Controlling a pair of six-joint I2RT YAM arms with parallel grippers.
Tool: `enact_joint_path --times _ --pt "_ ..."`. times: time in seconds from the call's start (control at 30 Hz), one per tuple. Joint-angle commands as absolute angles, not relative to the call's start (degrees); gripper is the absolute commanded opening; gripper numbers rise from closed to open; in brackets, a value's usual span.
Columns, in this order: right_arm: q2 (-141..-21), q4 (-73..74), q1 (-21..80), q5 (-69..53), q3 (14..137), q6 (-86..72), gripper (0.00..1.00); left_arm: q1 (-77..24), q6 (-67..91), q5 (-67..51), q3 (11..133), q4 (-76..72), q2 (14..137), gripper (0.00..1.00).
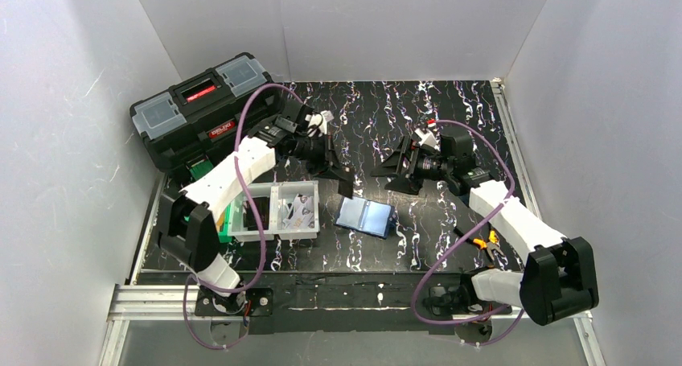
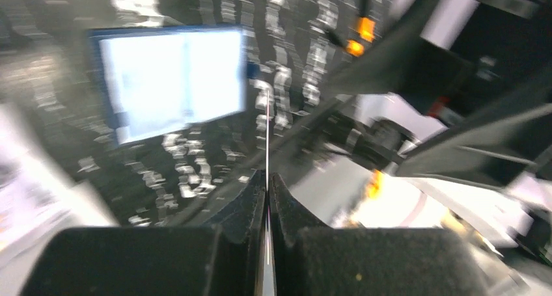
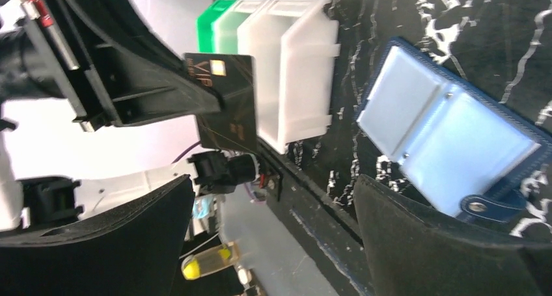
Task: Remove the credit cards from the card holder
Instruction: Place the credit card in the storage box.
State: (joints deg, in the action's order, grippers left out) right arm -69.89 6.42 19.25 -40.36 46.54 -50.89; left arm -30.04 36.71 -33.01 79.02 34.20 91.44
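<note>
The navy card holder (image 1: 364,216) lies spread open on the black marbled mat, its pale clear pockets facing up. It also shows in the left wrist view (image 2: 172,81) and the right wrist view (image 3: 449,133). My left gripper (image 1: 342,177) hovers up and left of it, shut on a thin credit card. That card is edge-on in the left wrist view (image 2: 267,133). In the right wrist view it is dark with gold VIP print (image 3: 224,101). My right gripper (image 1: 394,173) is open and empty, above and right of the holder, its fingers (image 3: 403,237) wide apart.
A white divided bin (image 1: 277,211) holding white printed slips (image 1: 301,209) stands left of the holder, with a green box beside it. A black toolbox (image 1: 201,108) sits at the back left. Orange-handled pliers (image 1: 485,241) lie at the right. White walls surround the mat.
</note>
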Motion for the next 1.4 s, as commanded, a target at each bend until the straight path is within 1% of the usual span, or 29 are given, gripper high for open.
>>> enact_joint_path --times 0.0,0.1,0.23,0.33,0.5,0.6,0.77,1.0,1.2,1.23,1.3,1.37 --pt "-66.79 14.81 19.16 -31.39 48.15 -45.96 0.98 -29.16 30.29 -5.35 81.44 53.41 82.79 0.0" --pt "-64.68 15.19 19.16 -27.87 46.5 -44.95 0.98 -28.92 29.97 10.68 81.39 59.83 80.91 0.0" --pt "-62.21 16.24 19.16 -23.07 45.18 -42.41 0.98 -28.79 31.51 25.82 81.15 67.75 80.84 0.0" --pt "-61.4 17.8 19.16 -21.46 45.35 -40.87 0.98 -28.5 33.72 33.68 81.05 72.57 81.99 0.0" --pt "-60.63 19.04 19.17 -19.36 45.08 -40.36 0.99 -27.88 35.99 42.0 78.75 76.26 85.53 0.0" --pt "-60.12 19.86 19.16 -17.98 45.19 -39.38 0.98 -27.45 36.29 43.37 76.57 75.16 87.64 0.0" --pt "-59.18 19.37 19.22 -17.55 44.7 -39.47 0.98 -26.8 34.75 41.75 73.49 70.1 91.57 0.0" --pt "-58.1 18.66 19.19 -15.68 43.5 -39.06 0.98 -25.66 33.01 37.96 72.9 66.44 96.41 0.0" --pt "-58.79 19.24 19.17 -15.63 43.72 -38.59 0.98 -25.16 33.4 37.85 72.91 66.97 99.33 0.0" --pt "-58.86 19.32 19.23 -15.75 43.81 -38.52 0.98 -25.15 33.33 37.53 72.97 66.98 99.3 0.02" --pt "-59.45 19.82 19.16 -16.09 44.34 -38.29 0.98 -25.14 33.12 36.91 73.19 66.83 98.94 0.17" --pt "-60.2 20.76 19.18 -16.57 45.12 -37.9 0.98 -25.14 32.73 36.22 73.56 66.68 98.33 0.29"
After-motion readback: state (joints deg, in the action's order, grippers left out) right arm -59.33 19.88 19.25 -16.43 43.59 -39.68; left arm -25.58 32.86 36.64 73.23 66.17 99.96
